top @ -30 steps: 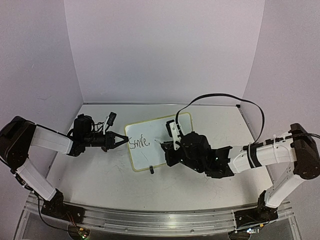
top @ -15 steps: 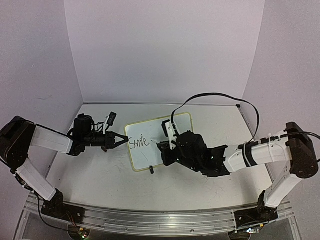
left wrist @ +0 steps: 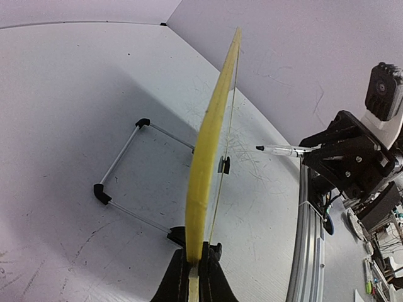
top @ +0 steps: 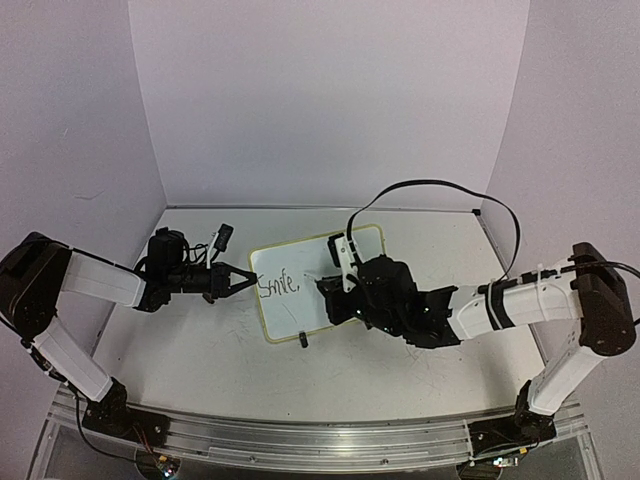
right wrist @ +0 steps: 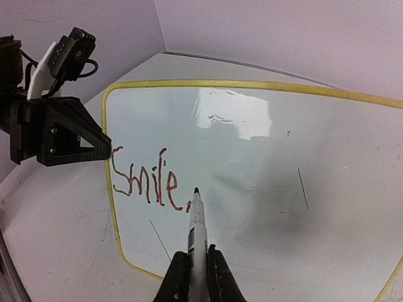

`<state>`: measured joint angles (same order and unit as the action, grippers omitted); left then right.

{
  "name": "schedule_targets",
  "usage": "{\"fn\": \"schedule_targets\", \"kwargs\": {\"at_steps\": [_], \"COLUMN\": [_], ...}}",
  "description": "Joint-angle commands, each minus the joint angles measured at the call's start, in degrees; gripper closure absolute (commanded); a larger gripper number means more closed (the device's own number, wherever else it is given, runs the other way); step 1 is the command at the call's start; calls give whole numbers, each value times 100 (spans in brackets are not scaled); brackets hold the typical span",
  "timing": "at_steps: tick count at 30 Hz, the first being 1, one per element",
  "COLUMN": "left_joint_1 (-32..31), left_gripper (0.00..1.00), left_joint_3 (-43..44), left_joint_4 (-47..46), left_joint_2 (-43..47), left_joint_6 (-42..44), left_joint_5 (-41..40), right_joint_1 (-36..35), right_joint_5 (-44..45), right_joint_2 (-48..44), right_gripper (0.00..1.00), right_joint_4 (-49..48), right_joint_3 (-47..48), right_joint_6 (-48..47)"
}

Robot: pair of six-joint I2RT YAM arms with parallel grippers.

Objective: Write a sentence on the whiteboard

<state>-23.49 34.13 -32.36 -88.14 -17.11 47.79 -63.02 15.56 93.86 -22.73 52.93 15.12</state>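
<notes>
Robot lab: 2 rail-mounted arms (top: 100, 280) (top: 520, 305), plain booth (top: 320, 110).

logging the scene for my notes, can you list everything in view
whiteboard: 1, white with yellow-green rim, mid-table
writing "Smile,": 1 word, dark, left part of the board
marker: 1, white with black tip, tip by the comma
wire stand: 1, silver with black corners, behind the board
table: 1, scuffed white, under everything
cable: 1, black, arching over the right arm
left gripper: 1, black, shut on the board's left edge
right gripper: 1, black, shut on the marker
</notes>
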Motion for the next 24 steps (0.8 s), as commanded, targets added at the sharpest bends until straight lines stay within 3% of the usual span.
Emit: {"fn": "schedule_targets", "kwargs": {"at_steps": [1, 5, 12, 24], "left_joint_1": [-38, -36, -34, -39], "left_gripper": [100, 100, 100, 100], "left_joint_3": [111, 102, 125, 78], "left_joint_4": [308, 317, 335, 362], "left_joint_2": [49, 43, -4, 86], "left_joint_6": [110, 118, 146, 172], "left_joint_5": [-117, -135, -119, -129], "right_joint_1": [-17, 6, 4, 20], "right_joint_5": [11, 573, 271, 531], "right_joint_2": [131, 1, 291, 469], "right_gripper": [100, 100, 100, 100], "right_joint_4": [-302, -371, -435, -323], "right_joint_3": [132, -29, 228, 326], "right_joint_6": [-58, 267, 40, 186]}}
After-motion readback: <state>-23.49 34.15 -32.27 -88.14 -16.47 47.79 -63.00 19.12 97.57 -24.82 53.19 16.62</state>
